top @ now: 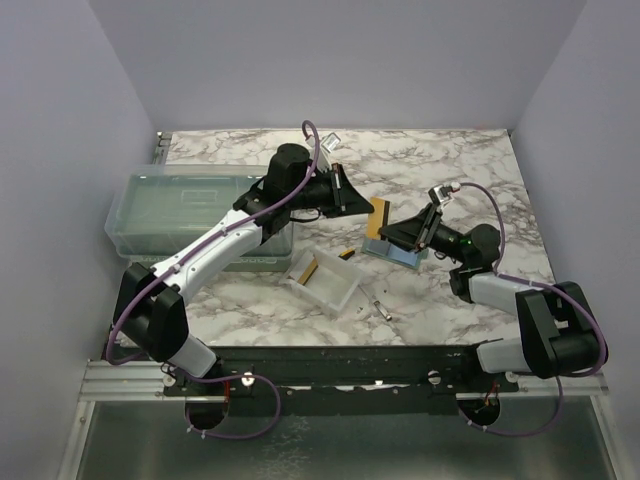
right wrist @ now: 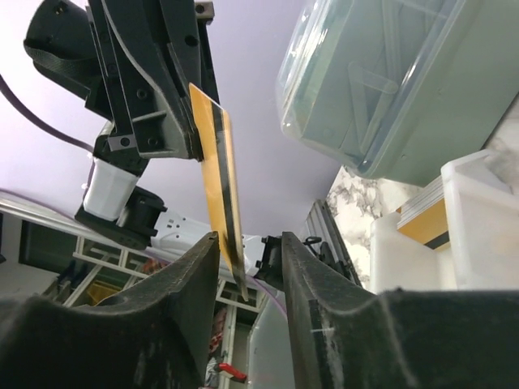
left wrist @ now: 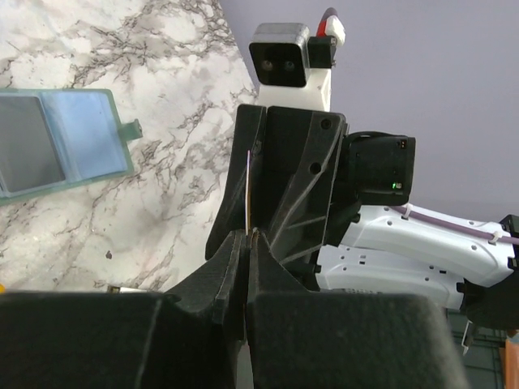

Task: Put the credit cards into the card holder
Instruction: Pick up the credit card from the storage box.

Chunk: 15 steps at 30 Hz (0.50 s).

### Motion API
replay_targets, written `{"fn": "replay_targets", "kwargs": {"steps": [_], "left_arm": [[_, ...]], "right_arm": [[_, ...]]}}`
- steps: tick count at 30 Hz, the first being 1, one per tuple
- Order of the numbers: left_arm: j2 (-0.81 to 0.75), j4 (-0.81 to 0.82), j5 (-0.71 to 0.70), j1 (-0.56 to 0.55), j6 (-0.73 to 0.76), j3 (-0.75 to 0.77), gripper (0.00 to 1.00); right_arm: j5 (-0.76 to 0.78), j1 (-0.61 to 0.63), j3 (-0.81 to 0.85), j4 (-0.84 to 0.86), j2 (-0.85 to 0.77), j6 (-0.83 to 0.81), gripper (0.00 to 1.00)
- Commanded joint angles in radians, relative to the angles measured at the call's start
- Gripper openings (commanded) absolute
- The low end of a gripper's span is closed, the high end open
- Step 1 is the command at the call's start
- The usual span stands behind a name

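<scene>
Above the desk (top: 460,170), between the 2 arms, the gold card (right wrist: 216,154) hung edge-on in the air, pinched at 1 end by the left gripper (left wrist: 247,237), whose jaws were pressed together on it. The right gripper (right wrist: 250,247) straddled the card's free end with its jaws part spread: 1 finger looked to touch a face and the other stood apart, so it had no hold yet. The card looked light, thin and stiff with a little flex, and its faces likely slick. It would be best taken flat across both faces near a short end, leaving the other end bare to slide into a pocket. The holder (top: 396,252) lay open on the desk just below the right gripper, pale blue side up, and might shift if pushed. The left arm reached forward over the box (top: 180,200), and the right arm was folded, wrist turned toward the left.
</scene>
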Motion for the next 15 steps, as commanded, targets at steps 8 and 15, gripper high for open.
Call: {"fn": "replay_targets", "kwargs": {"steps": [8, 15], "left_arm": [[0.019, 0.048, 0.084, 0.015, -0.012, -0.029, 0.0], [0.089, -0.009, 0.083, 0.017, 0.003, 0.003, 0.23]], "right_arm": [[0.022, -0.042, 0.005, -0.009, -0.031, -0.027, 0.28], [0.014, -0.132, -0.033, -0.165, -0.077, -0.105, 0.0]]}}
